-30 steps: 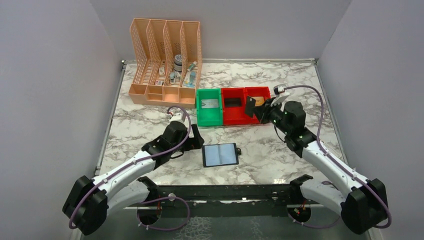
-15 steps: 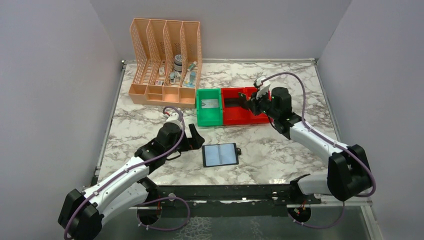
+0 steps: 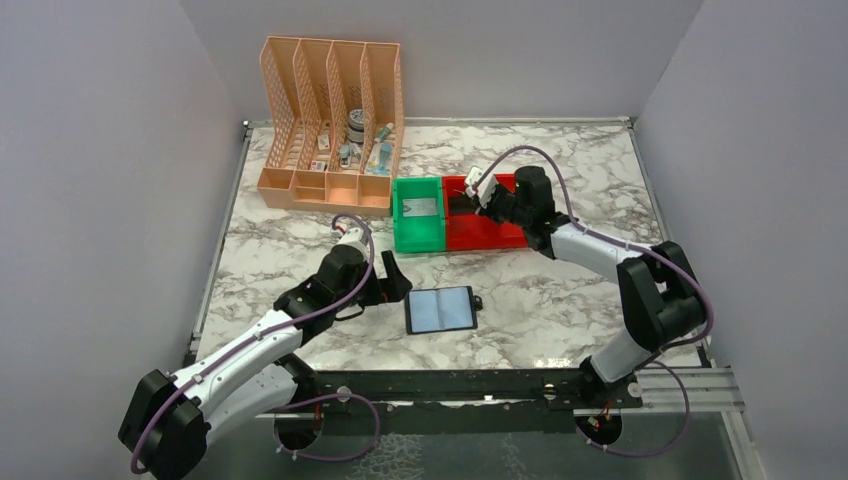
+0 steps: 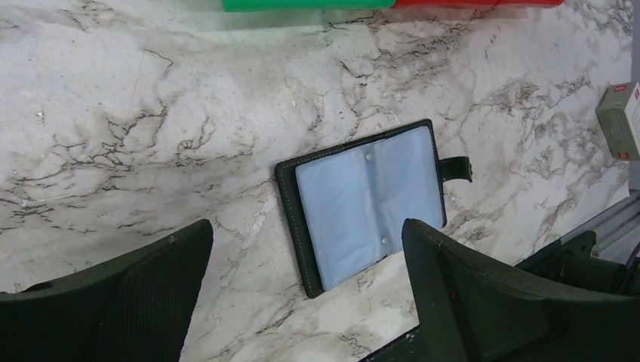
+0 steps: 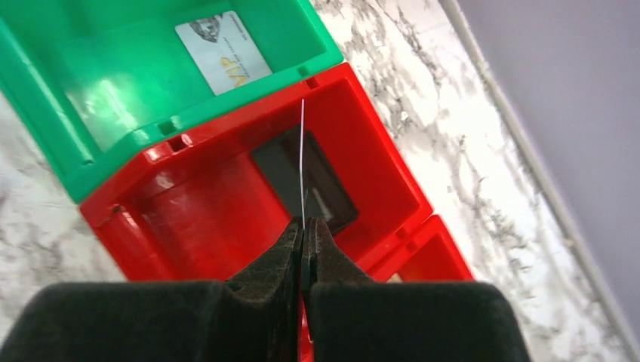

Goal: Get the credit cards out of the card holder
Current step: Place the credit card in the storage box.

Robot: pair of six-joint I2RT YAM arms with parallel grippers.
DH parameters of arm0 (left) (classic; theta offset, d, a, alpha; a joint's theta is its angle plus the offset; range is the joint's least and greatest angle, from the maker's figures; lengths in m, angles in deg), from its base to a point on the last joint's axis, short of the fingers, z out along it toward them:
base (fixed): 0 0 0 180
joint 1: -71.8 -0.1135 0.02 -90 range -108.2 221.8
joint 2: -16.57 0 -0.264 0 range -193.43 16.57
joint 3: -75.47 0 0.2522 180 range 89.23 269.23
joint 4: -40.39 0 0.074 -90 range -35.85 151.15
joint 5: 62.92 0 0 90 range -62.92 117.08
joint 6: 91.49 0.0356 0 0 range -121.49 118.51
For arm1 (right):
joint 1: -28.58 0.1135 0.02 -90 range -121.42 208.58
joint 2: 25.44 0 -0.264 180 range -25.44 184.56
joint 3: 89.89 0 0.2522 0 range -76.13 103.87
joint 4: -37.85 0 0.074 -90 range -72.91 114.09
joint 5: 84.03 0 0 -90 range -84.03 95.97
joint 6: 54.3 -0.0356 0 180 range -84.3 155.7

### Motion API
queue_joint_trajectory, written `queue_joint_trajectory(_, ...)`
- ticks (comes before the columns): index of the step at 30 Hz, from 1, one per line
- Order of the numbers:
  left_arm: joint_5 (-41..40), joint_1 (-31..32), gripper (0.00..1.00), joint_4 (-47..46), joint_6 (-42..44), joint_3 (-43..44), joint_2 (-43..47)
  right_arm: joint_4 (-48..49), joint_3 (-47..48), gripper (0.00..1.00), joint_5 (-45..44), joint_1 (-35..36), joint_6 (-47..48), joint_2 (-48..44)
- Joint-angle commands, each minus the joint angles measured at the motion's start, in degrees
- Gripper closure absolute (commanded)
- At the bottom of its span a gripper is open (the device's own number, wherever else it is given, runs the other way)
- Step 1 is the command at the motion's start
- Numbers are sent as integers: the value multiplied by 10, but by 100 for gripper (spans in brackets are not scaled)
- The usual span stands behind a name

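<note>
Right end effector (image 5: 303, 226) clamped on card (image 5: 302, 158) over red bin (image 5: 189, 215) | left end effector (image 4: 306, 234) apart | green-bin card (image 5: 224, 53): "VIP"

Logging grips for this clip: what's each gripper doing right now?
Left gripper: open, empty.
Right gripper: shut on a card, held edge-on over the red bin.

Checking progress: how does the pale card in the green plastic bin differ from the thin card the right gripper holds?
The pale card lies flat in the green plastic bin; the thin card stands on edge over the red plastic bin. The pale card lies free; the right gripper is shut on the thin card. The pale card shows gold lettering; the thin card shows only its edge.
</note>
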State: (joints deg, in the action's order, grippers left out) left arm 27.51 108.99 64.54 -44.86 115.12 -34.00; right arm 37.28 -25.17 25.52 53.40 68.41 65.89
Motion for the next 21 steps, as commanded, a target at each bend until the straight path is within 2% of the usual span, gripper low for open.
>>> queue_joint_trajectory(1, 14, -3, 1, -5, 3, 3, 4, -11, 34, 99, -24, 4, 125, 30)
queue_joint_trajectory(6, 22, -3, 1, 0, 3, 5, 9, -107, 104, 99, -47, 7, 180, 83)
queue_joint_trajectory(21, 32, -2, 3, 9, 11, 7, 13, -97, 143, 99, -77, 17, 224, 144)
